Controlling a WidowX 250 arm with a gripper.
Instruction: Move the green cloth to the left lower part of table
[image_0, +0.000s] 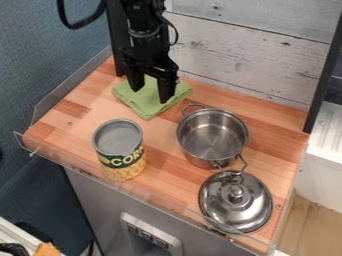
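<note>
Closing my black two-finger tool (150, 96): its fingers stand well apart over the cloth with nothing clamped between them; whether the tips touch the fabric I cannot tell. If they sit too high, I would shut on air.

Folded green cloth (145, 104): it lies flat at the back left of the pale wooden counter (161, 137), beneath my tool. Should I pinch only the top layer, the folds could open and trail, or the cloth slip free as I lift.

Wooden surface: pressing down too hard for a deep grip could jam my tips against the boards.

Tall corn can with a grey metal top (120, 150): it stands near the front, beside the route to the left lower part. A low or straight carry could knock it over.

Shiny steel pot (212, 137): its looped handle is near the cloth's right side, so a swing that way could snag a corner.

Clear plastic edging (64, 89): releasing too far left could leave the cloth draped over it.
</note>
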